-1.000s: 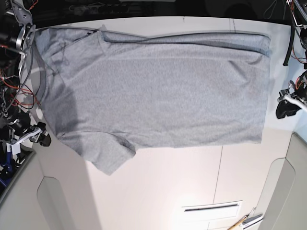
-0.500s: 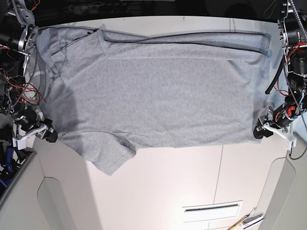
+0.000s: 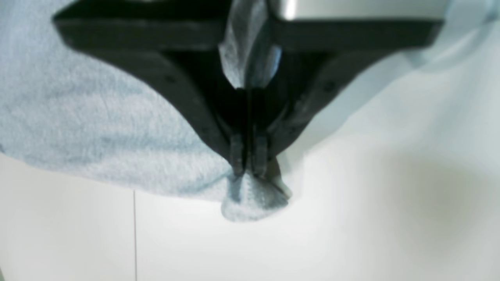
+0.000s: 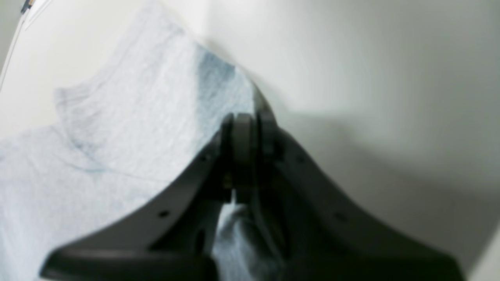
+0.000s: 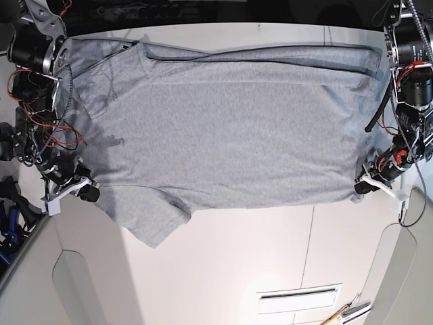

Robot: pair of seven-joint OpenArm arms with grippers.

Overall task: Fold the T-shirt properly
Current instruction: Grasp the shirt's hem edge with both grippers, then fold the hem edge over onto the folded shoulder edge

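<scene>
The grey T-shirt (image 5: 223, 128) lies spread flat on the white table (image 5: 237, 271), plain side up, with one short sleeve (image 5: 157, 220) pointing toward the near edge. My left gripper (image 5: 367, 185) is at the shirt's near right corner. In the left wrist view the left gripper (image 3: 248, 166) is shut on a fold of the T-shirt (image 3: 97, 128), and a tip of cloth pokes out below the fingers. My right gripper (image 5: 88, 192) is at the near left edge beside the sleeve. In the right wrist view the right gripper (image 4: 242, 130) is shut on the T-shirt (image 4: 117, 136).
A slotted vent (image 5: 298, 294) and a wooden-handled tool (image 5: 346, 313) lie near the front right of the table. Grey panels (image 5: 27, 284) flank the front corners. Arm cables (image 5: 40, 128) hang over the shirt's left edge.
Both grippers have moved inward from beside the shirt onto its near edge. Each has shut on the cloth, the left at the right corner, the right by the sleeve.
</scene>
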